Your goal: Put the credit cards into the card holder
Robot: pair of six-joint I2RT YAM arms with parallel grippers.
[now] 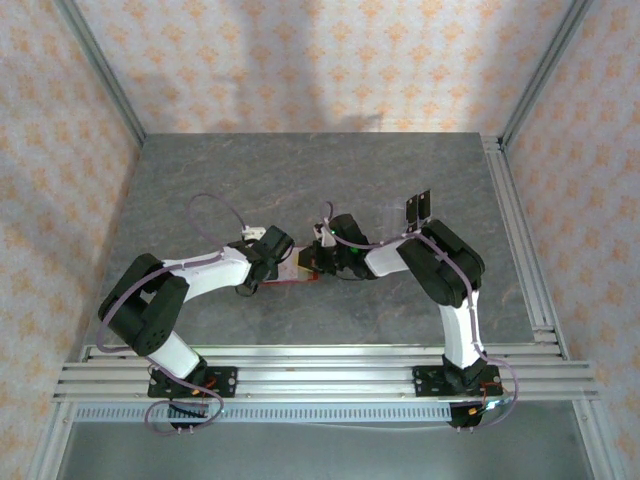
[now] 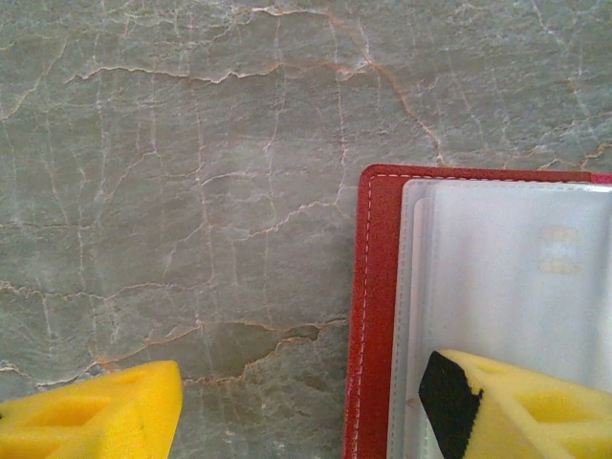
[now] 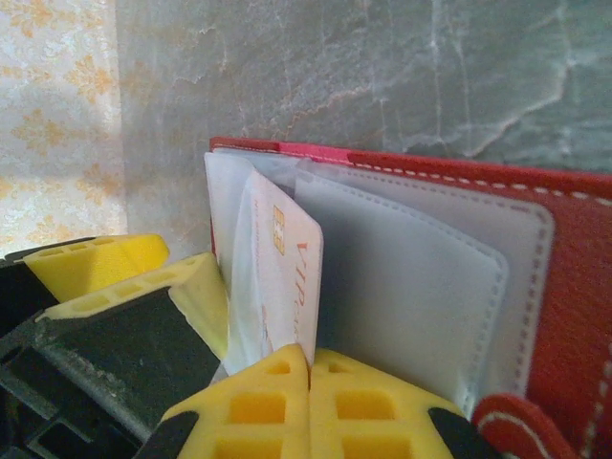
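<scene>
Right pincer [image 3: 308, 378] clamped shut on pale thin card [image 3: 287, 277]; left pincer [image 2: 292, 402], part-open and empty, pinned red stitched wallet [image 2: 376, 316] at worktop [image 2: 172, 191] middle. Card needed a straight push into clear sleeve [image 3: 411, 287].

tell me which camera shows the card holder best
Right wrist: the card holder lies open, clear sleeves fanned, a pale card pinched in the shut right tool. Left wrist gives one red corner with sleeves; top external, a small red sliver.

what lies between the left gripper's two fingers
bare table and the red edge of the wallet, seen in the left wrist view; the left gripper straddles that edge
</scene>
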